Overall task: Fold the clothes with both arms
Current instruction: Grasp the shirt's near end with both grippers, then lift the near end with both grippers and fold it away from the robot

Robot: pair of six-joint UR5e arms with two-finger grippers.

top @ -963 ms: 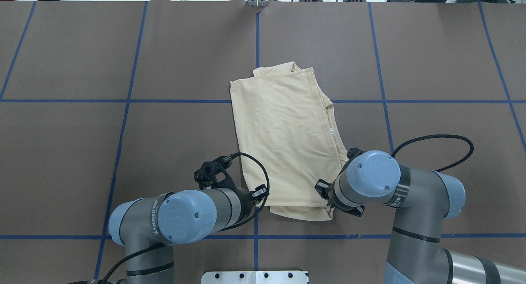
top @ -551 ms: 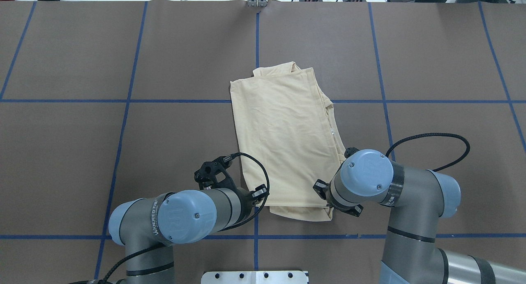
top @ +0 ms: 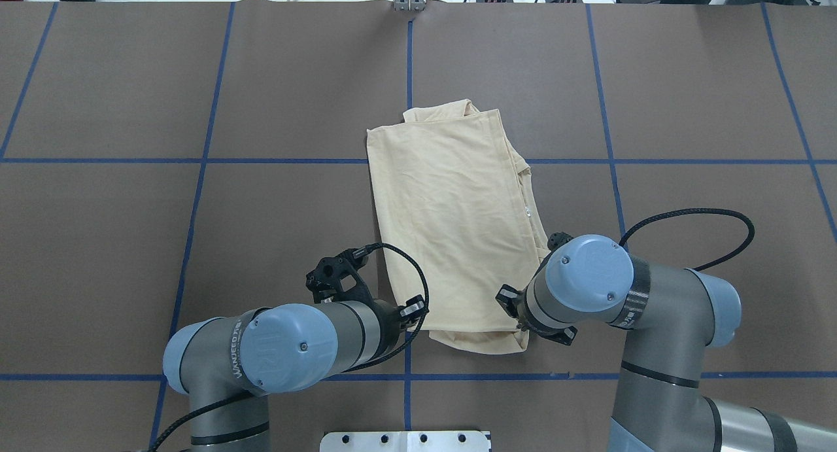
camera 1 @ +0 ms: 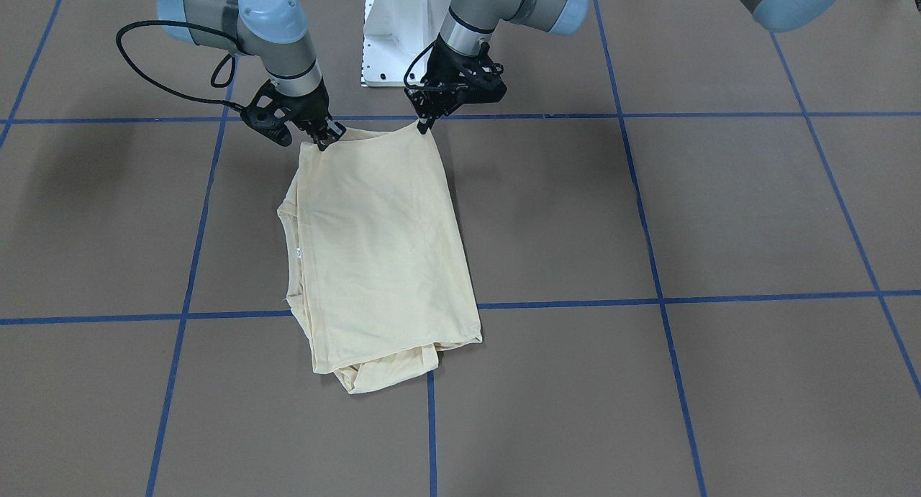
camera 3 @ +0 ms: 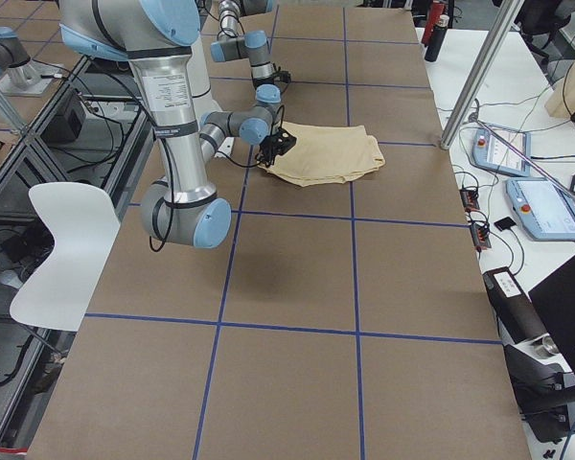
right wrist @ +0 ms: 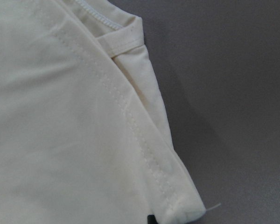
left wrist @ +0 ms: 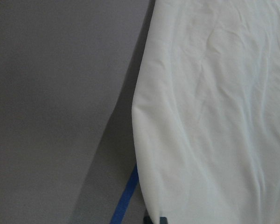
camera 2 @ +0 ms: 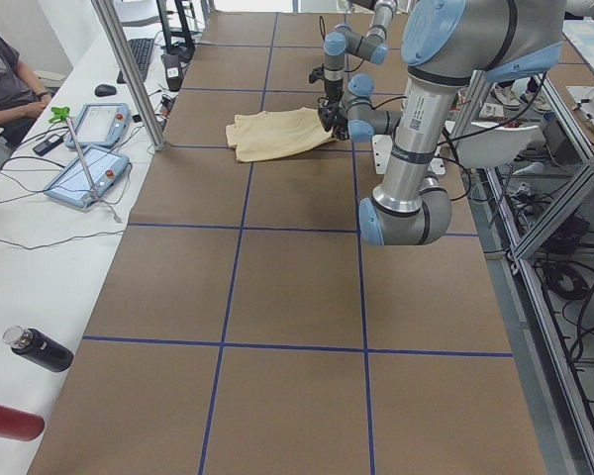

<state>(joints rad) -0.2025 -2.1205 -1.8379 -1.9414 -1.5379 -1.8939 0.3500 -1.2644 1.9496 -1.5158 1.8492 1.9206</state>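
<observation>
The clothes are one pale cream shirt [top: 451, 229], folded into a long strip in the middle of the table [top: 131, 243]. It shows plain side up in the front view as the shirt [camera 1: 381, 252]. My left gripper [camera 1: 421, 126] is shut on the strip's corner nearest the robot. My right gripper [camera 1: 325, 141] is shut on the other near corner. In the overhead view both wrists hide the fingers. The left wrist view shows smooth cloth [left wrist: 214, 116] beside bare table. The right wrist view shows a stitched seam and folded edge [right wrist: 130, 116].
Blue tape lines [top: 407, 386] divide the brown table cover. The white pedestal base [camera 1: 392, 29] stands just behind the grippers. A side bench holds tablets [camera 2: 89, 168] and bottles [camera 2: 35, 348], with a seated person [camera 2: 0, 69] beside it. A white chair [camera 3: 62, 240] stands off the table.
The left arm's elbow has shifted slightly toward the robot, and the right wrist has shifted a little. Both grippers stay at the shirt's near corners, and the shirt has barely moved.
</observation>
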